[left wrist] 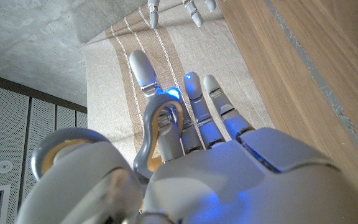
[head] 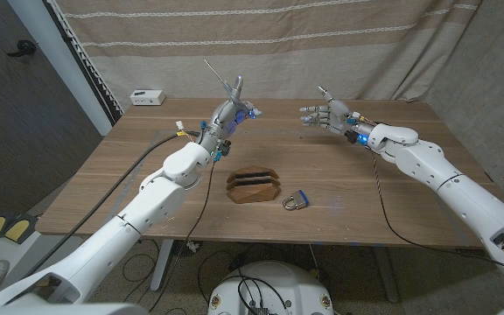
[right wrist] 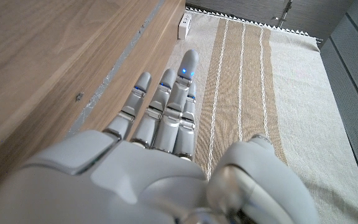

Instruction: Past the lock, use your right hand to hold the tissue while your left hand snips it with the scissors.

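Both robot hands raised – left robot hand [head: 228,116] grips scissors [head: 226,87], right robot hand [head: 326,116] w/ nothing.

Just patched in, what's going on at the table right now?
The left hand holds the scissors up above the table's far side, blades pointing up. The right hand hangs opposite it, fingers apart and holding nothing; no tissue can be seen in it. On the table, a wooden holder and a padlock sit near the front edge, untouched.
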`<state>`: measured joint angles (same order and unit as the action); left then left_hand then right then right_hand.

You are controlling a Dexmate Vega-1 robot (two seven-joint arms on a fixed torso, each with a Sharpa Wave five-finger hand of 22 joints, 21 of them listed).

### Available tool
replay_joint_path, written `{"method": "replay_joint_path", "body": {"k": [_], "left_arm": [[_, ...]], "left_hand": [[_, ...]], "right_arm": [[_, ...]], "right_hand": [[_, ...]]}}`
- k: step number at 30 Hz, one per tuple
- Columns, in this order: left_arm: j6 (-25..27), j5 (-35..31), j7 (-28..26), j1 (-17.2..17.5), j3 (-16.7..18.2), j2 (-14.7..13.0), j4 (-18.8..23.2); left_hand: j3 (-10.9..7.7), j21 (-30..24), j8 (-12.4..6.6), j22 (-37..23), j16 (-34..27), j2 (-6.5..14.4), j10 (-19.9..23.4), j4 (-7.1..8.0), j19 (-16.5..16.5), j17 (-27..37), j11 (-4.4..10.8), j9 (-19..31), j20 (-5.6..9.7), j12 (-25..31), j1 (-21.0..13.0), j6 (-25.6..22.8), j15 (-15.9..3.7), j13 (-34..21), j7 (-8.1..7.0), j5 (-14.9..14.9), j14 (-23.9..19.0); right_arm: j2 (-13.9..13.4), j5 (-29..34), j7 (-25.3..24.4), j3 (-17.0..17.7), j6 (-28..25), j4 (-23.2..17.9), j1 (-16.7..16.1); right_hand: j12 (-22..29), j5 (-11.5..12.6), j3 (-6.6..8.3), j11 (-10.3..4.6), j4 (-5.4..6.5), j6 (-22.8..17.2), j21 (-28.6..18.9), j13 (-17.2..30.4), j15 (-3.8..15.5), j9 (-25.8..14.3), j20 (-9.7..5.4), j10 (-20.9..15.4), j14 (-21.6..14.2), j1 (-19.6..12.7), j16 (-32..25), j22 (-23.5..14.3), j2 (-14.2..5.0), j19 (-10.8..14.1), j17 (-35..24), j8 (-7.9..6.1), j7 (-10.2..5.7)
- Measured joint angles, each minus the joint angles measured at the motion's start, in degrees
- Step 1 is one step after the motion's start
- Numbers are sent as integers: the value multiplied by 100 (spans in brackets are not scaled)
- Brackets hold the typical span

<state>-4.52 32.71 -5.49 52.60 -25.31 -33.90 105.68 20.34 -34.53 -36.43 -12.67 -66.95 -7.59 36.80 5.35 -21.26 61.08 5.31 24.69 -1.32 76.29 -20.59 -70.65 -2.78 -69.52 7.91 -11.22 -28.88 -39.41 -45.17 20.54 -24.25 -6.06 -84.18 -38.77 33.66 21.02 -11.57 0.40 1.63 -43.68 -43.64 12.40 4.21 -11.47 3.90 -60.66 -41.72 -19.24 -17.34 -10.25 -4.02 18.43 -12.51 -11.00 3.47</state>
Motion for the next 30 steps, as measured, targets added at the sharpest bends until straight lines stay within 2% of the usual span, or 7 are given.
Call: {"method": "replay_joint_path", "body": {"k": [5, 6, 18, 24, 26, 30], "left_arm": [[4, 9, 14, 3, 6, -23, 3], [8, 11, 17, 3, 6, -25, 4], [98, 58, 95, -36, 11, -92, 16], [211, 84, 151, -71, 12, -133, 28], [241, 84, 155, -93, 22, -180, 57], [377, 43, 140, -125, 40, -281, 143]], "left_hand": [[-31, 12, 0, -16, 0, 0, 5, -31, 0, -8, -5, 0, 0, 0, 0, 0, -20, 35, 0, -24, -20], [-31, 21, 0, -26, 0, 0, 23, -31, 0, -8, -23, 0, 0, 67, 0, 0, -6, 220, 0, -24, -34], [-73, 44, 0, -26, -1, -1, 31, -72, 0, -30, -31, 16, 0, 68, 0, 0, 9, 216, 0, -45, -54], [-97, 44, -1, -55, -1, -1, 84, -94, 0, -61, -82, 27, 0, 69, 1, 0, -11, 213, 1, -73, -135], [-121, 66, -12, -55, -1, -79, 145, -118, 0, -67, -102, 28, 0, 69, 79, -1, 2, 213, 1, -73, -184], [-145, 66, -46, -55, -28, -91, 196, -142, 0, -67, -152, 64, 0, 69, 91, -1, 2, 212, 1, -73, -266]], "right_arm": [[-20, 15, -51, 14, 21, -44, -43], [-25, 19, -63, 17, 26, -53, -51], [-40, 68, -150, 28, 67, -87, -91], [-42, 84, -178, 29, 78, -91, -97], [-42, 96, -197, 31, 90, -91, -98], [-38, 106, -215, 35, 113, -83, -98]], "right_hand": [[0, 0, -24, 11, -24, 21, 22, 27, -20, 0, 0, 31, 61, 0, 0, 0, 0, 0, 0, 0, -21], [0, 0, -24, 11, -24, 31, 22, 27, -20, 0, 0, 31, 61, 0, 0, 0, 0, 0, 0, 0, -31], [0, 0, -24, 1, -24, 51, 45, 27, -10, 0, 0, 82, 71, 0, 38, 0, 0, 0, 0, 0, -10], [-40, 0, -24, 1, -24, 51, 65, 26, -41, 0, 22, 81, 102, 0, 40, 0, 0, -22, -1, 0, -10], [-40, 0, -24, 1, -24, 51, 85, 26, -41, 0, 22, 82, 102, 0, 40, 0, 0, -22, -1, 0, -10], [-40, 0, -24, 1, -24, 51, 85, 26, -41, 0, 23, 81, 101, 0, 40, 0, 0, -23, -1, 0, -10]]}}
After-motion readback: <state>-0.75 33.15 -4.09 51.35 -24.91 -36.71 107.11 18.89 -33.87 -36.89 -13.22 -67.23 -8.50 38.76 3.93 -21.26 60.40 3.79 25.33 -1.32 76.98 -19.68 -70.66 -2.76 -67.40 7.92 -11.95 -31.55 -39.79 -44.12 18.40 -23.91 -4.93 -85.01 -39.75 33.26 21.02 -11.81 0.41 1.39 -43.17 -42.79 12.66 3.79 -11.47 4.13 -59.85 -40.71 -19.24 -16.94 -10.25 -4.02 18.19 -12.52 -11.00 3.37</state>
